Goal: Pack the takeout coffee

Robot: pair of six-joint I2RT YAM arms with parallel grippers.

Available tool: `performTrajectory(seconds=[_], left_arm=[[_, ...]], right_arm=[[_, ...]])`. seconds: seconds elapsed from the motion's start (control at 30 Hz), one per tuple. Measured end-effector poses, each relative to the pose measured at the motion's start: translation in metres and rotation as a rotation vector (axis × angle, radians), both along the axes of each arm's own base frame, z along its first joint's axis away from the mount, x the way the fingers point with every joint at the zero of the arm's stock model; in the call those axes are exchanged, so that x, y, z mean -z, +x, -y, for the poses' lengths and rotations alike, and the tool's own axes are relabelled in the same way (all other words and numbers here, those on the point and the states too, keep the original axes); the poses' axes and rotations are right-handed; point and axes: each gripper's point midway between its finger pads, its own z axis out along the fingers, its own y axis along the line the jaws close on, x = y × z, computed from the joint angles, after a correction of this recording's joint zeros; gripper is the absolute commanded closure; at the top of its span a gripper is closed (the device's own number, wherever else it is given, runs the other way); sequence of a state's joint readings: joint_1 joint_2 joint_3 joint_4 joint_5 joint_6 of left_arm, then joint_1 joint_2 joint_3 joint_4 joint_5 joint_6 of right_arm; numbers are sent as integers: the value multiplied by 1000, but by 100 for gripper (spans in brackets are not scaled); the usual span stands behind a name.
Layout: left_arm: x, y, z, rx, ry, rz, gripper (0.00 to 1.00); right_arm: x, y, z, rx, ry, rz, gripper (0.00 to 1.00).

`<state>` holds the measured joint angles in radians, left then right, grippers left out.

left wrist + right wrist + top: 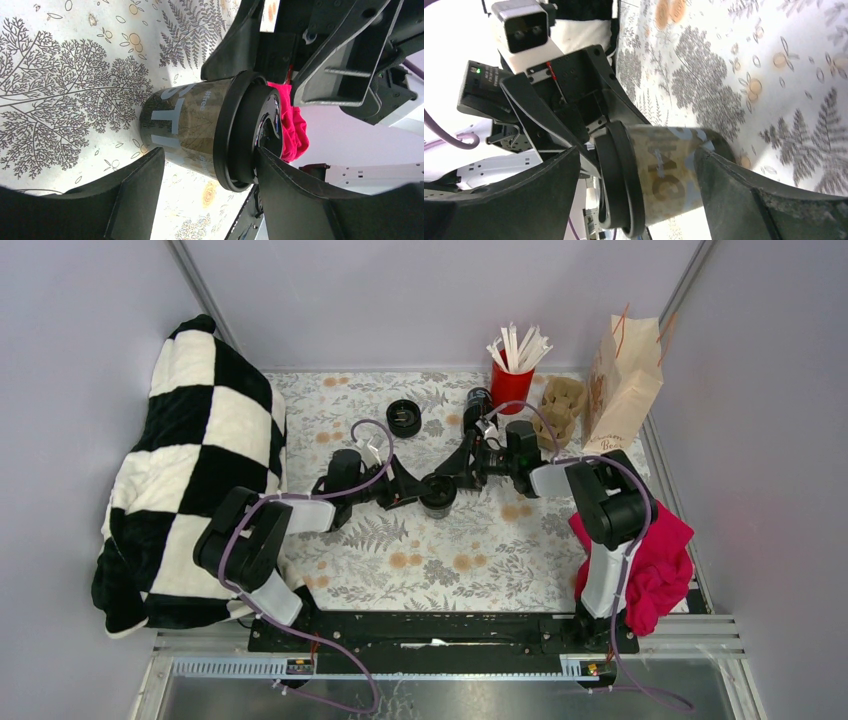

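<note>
The takeout coffee [437, 494], a small dark cup with a black lid, stands upright on the floral table, mid-centre. My left gripper [408, 490] reaches it from the left, my right gripper [460, 468] from the right. In the left wrist view the cup [182, 127] sits between open jaws [207, 160]; one finger [300, 195] touches the lid's top, the other stays clear of the base. In the right wrist view the cup [669, 175] lies between wide jaws [638, 155]; one finger [744, 195] overlaps its lower wall. The paper bag [622, 380] stands at the back right.
A second black cup [478, 400] and a red cup of white sticks [511, 385] stand at the back. A brown pulp carrier [562, 405] sits beside the bag. A black round piece [404, 417] lies back centre. Checkered blanket [190, 470] left, pink cloth [650, 560] right.
</note>
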<state>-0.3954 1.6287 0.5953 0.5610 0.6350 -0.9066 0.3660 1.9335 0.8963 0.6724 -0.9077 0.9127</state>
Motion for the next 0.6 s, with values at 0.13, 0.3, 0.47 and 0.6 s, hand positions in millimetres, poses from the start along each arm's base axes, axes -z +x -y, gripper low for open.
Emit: performTrajectory(seconds=[0.13,0.3,0.47,0.6], left_arm=[[0,0,0,0,0,1,32],[0,0,0,0,1,0,32],[0,0,1,5,-3,1,33],[0,0,0,3,-2,1,33]], right_arm=[[-1,10,-7,-20,13,9,15],[11,7,-7,-21,37,-15,12],[14,4,-5,-10,48,-3,14],[16,6,-5,-14,32,19,19]])
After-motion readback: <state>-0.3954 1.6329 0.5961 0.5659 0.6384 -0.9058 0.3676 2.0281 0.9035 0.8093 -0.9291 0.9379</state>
